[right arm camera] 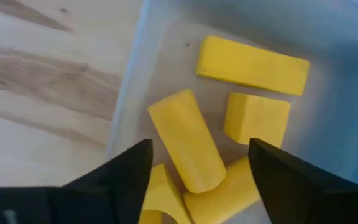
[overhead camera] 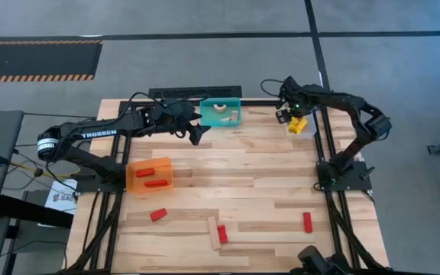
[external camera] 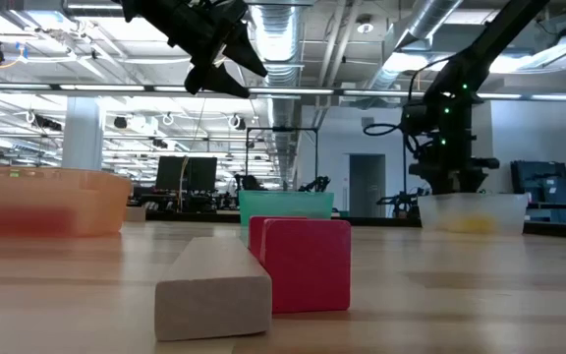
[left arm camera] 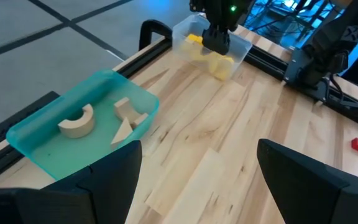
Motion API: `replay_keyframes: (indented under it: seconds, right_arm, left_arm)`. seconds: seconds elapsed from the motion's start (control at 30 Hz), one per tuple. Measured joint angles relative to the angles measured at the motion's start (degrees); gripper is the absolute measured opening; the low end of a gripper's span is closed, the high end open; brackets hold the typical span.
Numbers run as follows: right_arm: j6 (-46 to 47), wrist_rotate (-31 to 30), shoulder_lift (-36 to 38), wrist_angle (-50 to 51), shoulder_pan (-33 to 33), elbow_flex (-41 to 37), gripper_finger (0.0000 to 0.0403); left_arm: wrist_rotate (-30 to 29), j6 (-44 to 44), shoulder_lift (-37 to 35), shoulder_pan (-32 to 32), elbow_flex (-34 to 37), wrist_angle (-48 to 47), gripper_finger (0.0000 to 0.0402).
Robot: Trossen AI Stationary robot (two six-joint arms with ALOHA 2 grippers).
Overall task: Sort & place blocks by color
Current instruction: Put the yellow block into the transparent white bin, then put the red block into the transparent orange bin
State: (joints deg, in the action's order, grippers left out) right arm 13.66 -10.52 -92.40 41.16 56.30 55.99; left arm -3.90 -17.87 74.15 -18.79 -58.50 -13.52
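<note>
A translucent orange plastic bin (overhead camera: 150, 175) sits at the left of the pale wooden slat table (overhead camera: 250, 176), a teal plastic bin (overhead camera: 221, 111) and a clear plastic bin (overhead camera: 301, 126) along its far edge.

**Colours on the table**

You have a pale wood-plank table (overhead camera: 243, 191) framed in black rails (overhead camera: 327, 137). The teal bin (overhead camera: 220, 111) holds plain pale wood blocks (left arm camera: 76, 121). The orange bin (overhead camera: 150, 175) holds two red blocks (overhead camera: 156, 183). The clear bin (right arm camera: 353, 112) holds yellow blocks (right arm camera: 250, 64). Loose on the planks you see three red blocks (overhead camera: 308, 221) and one pale wood bar (overhead camera: 214, 233). Both arms (overhead camera: 90, 134) are black; the left one carries white lettering.
</note>
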Motion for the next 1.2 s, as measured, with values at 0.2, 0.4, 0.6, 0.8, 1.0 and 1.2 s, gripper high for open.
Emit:
replay_keyframes:
  seconds: [0.2, 0.4, 0.6, 0.8, 1.0, 1.2]
  right_arm:
    - [0.0, 0.0, 3.2, 0.5, 0.0, 0.0, 0.0305]
    - [5.1, 2.9, 12.6, 12.8, -6.7, 0.1, 0.0302]
    - [20.8, 4.9, 23.5, 19.7, -29.2, -3.0, 0.0302]
    - [52.4, 17.0, 29.3, 18.3, -58.5, -9.5, 0.0302]
    - [87.7, 18.3, 27.7, 15.4, -83.2, -12.2, 0.0302]
    - [106.6, 20.4, 21.2, 13.6, -95.9, -12.2, 0.0302]
  left_arm:
    - [0.0, 0.0, 0.0, 0.0, 0.0, 0.0, 0.0306]
    - [0.0, 0.7, 0.0, 0.1, 0.0, -0.3, 0.0306]
    - [0.0, 3.8, 0.0, 0.8, 0.0, -1.5, 0.0306]
    - [0.2, 7.7, 0.0, 0.8, 0.0, -2.8, 0.0306]
    - [2.2, 12.9, 0.0, 0.4, 0.0, -2.4, 0.0306]
    - [4.5, 14.7, 0.0, -1.0, 0.0, -1.4, 0.0306]
